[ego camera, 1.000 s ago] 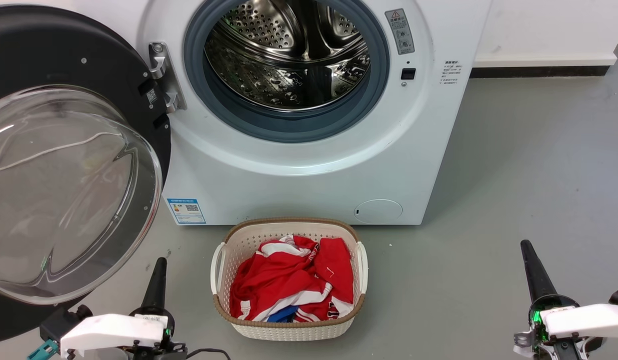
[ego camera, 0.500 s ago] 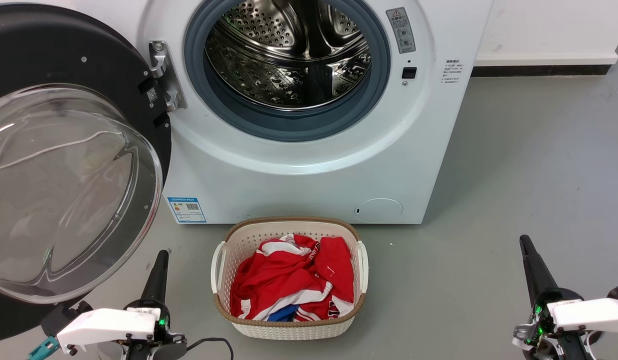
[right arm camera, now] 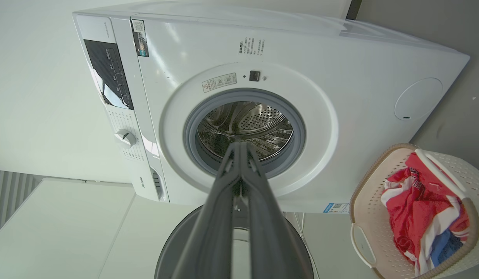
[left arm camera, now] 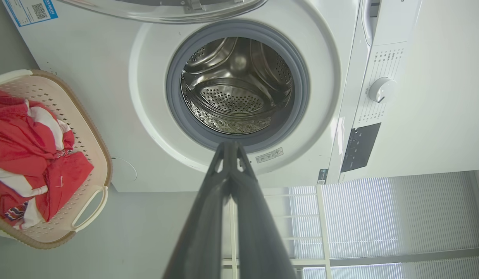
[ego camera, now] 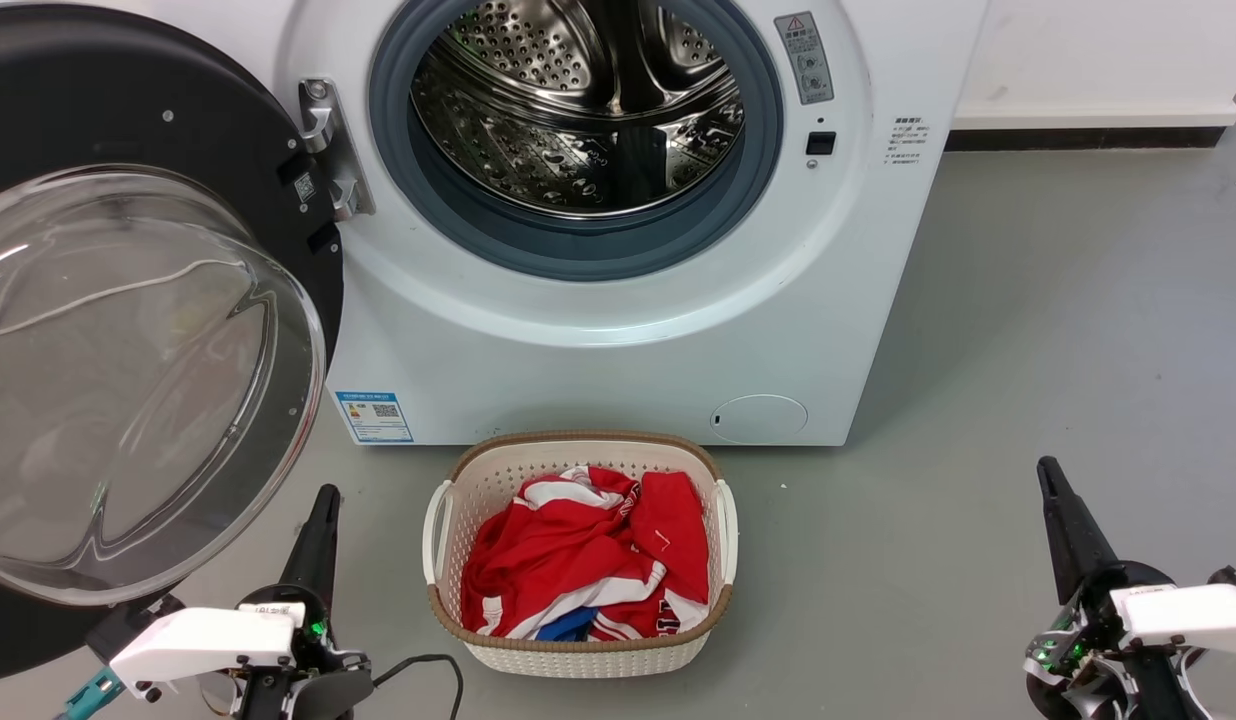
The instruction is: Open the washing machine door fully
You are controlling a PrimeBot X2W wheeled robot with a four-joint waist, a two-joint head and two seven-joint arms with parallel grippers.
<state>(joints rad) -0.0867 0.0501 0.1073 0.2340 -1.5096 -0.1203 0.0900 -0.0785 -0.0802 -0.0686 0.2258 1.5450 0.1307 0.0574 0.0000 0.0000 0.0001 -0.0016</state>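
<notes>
The washing machine point(ego camera: 618, 340) is a white front-loader, and its steel drum point(ego camera: 588, 110) lies open to view. The washing machine door point(ego camera: 98, 110) is swung wide to the left on its metal hinge point(ego camera: 325, 150), its clear glass bowl point(ego camera: 128, 380) bulging toward me. My left gripper point(ego camera: 328, 492) is shut and empty, low beside the bowl's lower right edge and apart from it. My right gripper point(ego camera: 1046, 465) is shut and empty over the floor at lower right. The left gripper point(left arm camera: 230, 144) and the right gripper point(right arm camera: 240, 144) each point at the drum. The door's dark rim point(right arm camera: 169, 248) sits far to the left of the right fingers.
A cream laundry basket point(ego camera: 578, 655) holding red and white clothes point(ego camera: 588, 560) stands on the grey floor point(ego camera: 1028, 330) right in front of the machine, between my two arms. A white wall with a dark skirting point(ego camera: 1078, 140) runs behind on the right.
Both grippers have crept a little higher in the head view, and the picture has shifted slightly. The door stands where it was.
</notes>
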